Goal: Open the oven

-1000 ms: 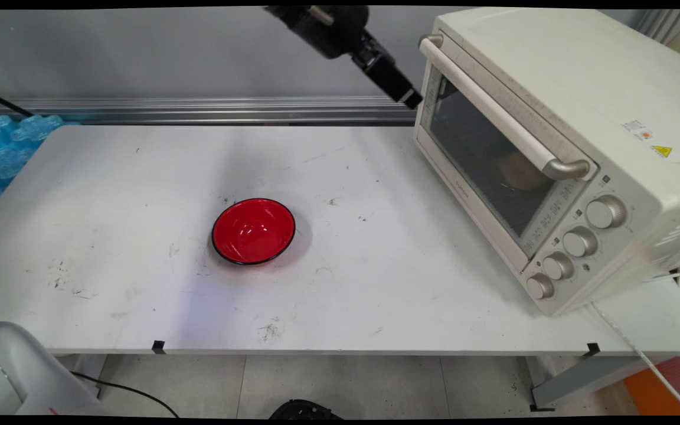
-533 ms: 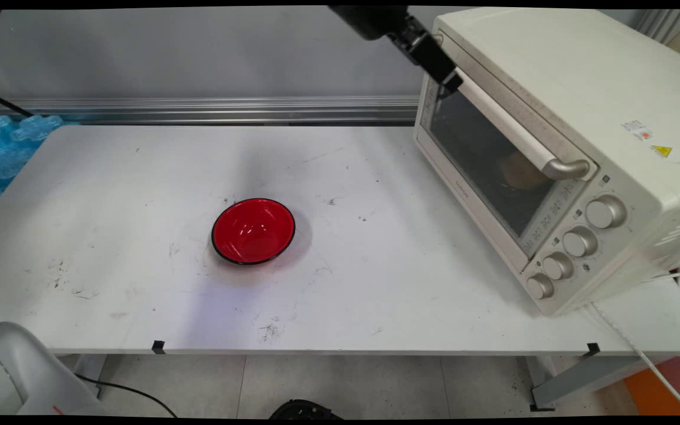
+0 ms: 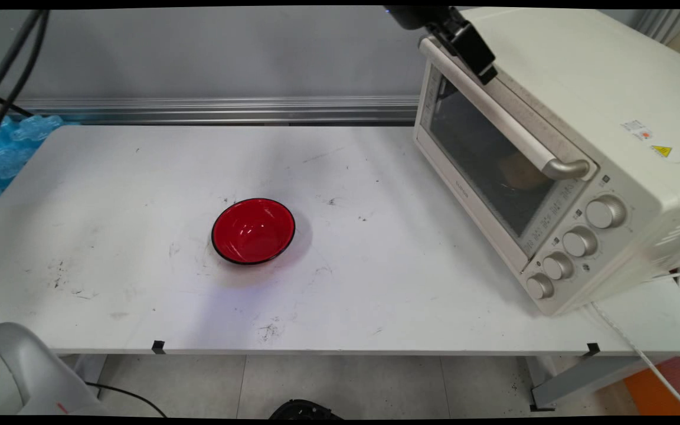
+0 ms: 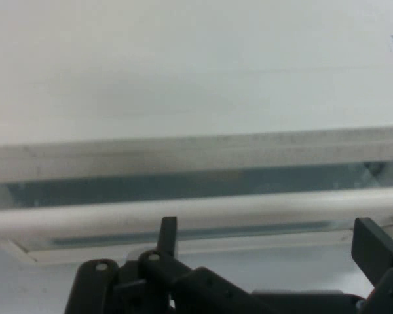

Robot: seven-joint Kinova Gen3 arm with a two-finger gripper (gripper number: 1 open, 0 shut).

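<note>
My gripper [image 3: 484, 69] looks like matt black plastic. The toaster oven [image 3: 588, 106] beside it has a smooth cream painted shell, a dark glass door [image 3: 481, 159] and a satin metal handle [image 4: 203, 208] and knobs [image 3: 605, 211]. The bowl [image 3: 253, 231] is glossy red. The table [image 3: 139, 195] is matt white, scuffed.

Even, soft overhead light; faint shadow right of bowl [image 3: 253, 231]. Table [image 3: 139, 283] bright, no hard glare. Main view edges curve, barrel distortion. Hand view washed out, blurry; oven [image 4: 196, 78] top nearly featureless.
</note>
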